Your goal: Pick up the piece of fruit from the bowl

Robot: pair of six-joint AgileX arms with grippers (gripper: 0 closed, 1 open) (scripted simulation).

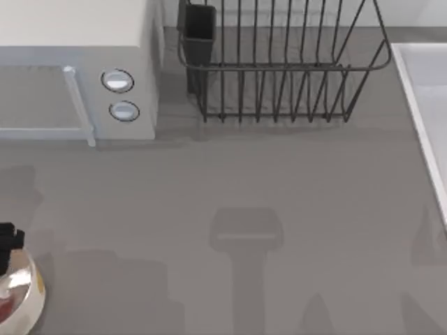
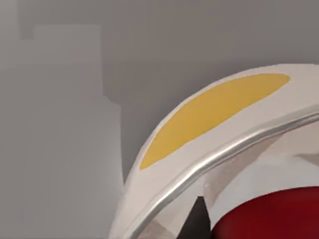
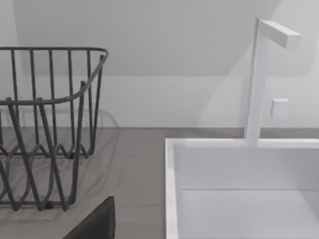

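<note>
The bowl [image 1: 29, 292], glossy cream-white, sits at the table's front left corner, partly cut off by the top view's edge. A sliver of the red piece of fruit [image 1: 3, 307] shows inside it. My left gripper [image 1: 8, 239] hangs just over the bowl's far rim at the left edge. The left wrist view is very close to the bowl [image 2: 209, 112], showing its yellow-patched wall and shiny rim, with the fruit [image 2: 271, 219] just inside. A dark corner of my right gripper [image 3: 94, 224] shows in the right wrist view, near the sink.
A microwave [image 1: 77, 70] stands at the back left and a wire dish rack [image 1: 279, 70] [image 3: 45, 124] at the back middle. A white sink [image 1: 426, 105] [image 3: 239, 189] with a faucet [image 3: 259, 79] runs along the right side. Grey tabletop stretches across the middle.
</note>
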